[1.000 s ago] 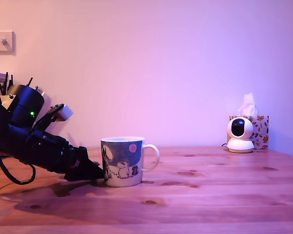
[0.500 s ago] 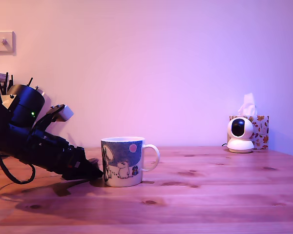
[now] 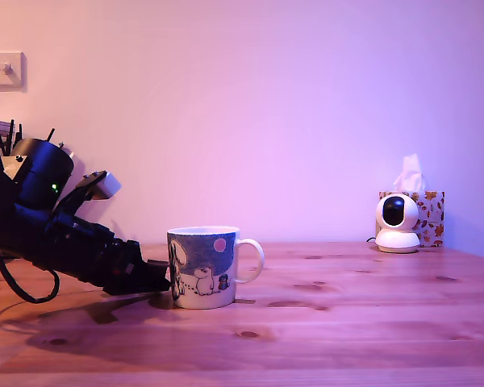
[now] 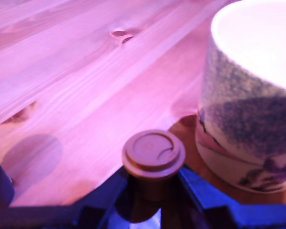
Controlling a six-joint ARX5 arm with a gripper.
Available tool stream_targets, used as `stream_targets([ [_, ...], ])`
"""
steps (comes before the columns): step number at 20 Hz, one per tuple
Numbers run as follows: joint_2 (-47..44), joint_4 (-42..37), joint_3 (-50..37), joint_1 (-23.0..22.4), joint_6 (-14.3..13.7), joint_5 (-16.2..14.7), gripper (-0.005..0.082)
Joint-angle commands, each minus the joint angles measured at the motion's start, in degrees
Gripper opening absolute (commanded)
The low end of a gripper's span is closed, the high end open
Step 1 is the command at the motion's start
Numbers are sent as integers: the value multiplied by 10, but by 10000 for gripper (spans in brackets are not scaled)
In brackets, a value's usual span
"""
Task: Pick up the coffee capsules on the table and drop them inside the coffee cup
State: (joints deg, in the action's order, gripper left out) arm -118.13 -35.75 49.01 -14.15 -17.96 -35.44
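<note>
In the wrist view the gripper [image 4: 153, 188] holds a brown coffee capsule [image 4: 153, 153] between its two dark fingers [image 4: 109, 191], closed on the capsule's body under the rim. The capsule sits at the lower middle of the frame, just beside the coffee cup [image 4: 250, 100] at the right. In the exterior view the arm [image 3: 64, 234] reaches low over the table [image 3: 347, 322] at the exterior view's left, its tip next to the cup [image 3: 203, 267].

no text, label, brand or number can be read
</note>
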Motion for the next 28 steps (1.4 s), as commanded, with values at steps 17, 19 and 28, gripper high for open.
stream_targets([
  [17,250,240,-2,0,22,-1,179],
  [19,263,260,-2,-5,30,-1,179],
  [28,262,266,-2,-68,30,4,179],
])
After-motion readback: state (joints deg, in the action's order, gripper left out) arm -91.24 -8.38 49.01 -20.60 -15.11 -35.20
